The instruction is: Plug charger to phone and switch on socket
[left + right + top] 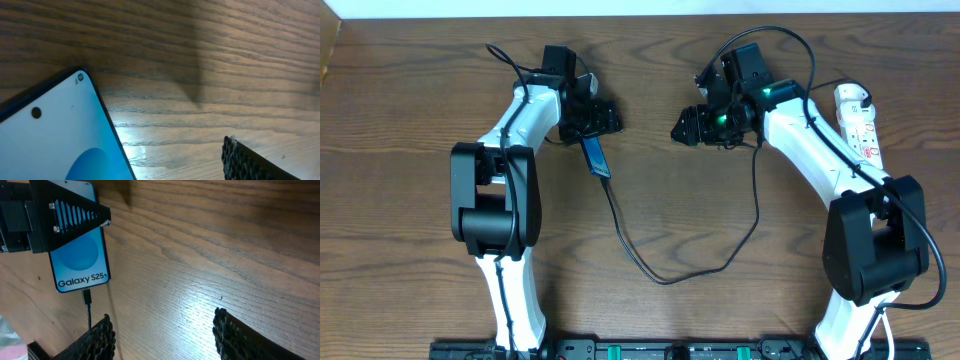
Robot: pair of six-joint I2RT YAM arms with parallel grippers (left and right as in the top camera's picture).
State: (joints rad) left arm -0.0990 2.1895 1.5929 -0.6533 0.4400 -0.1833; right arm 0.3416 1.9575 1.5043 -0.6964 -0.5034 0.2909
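Where the charger (pixel 88 301) meets it, the phone (pixel 80 264) reads — "Galaxy S25+".

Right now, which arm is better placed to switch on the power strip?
Right, probably. The socket lies far right, beside the right arm, and the right tool is open and empty. The left tool hovers at the phone, on the far side from the strip.

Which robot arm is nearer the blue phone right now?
Left. The left arm holds its open jaws around the phone's top end, one finger above the screen. The right arm's jaws hang apart from it, off to the phone's side.
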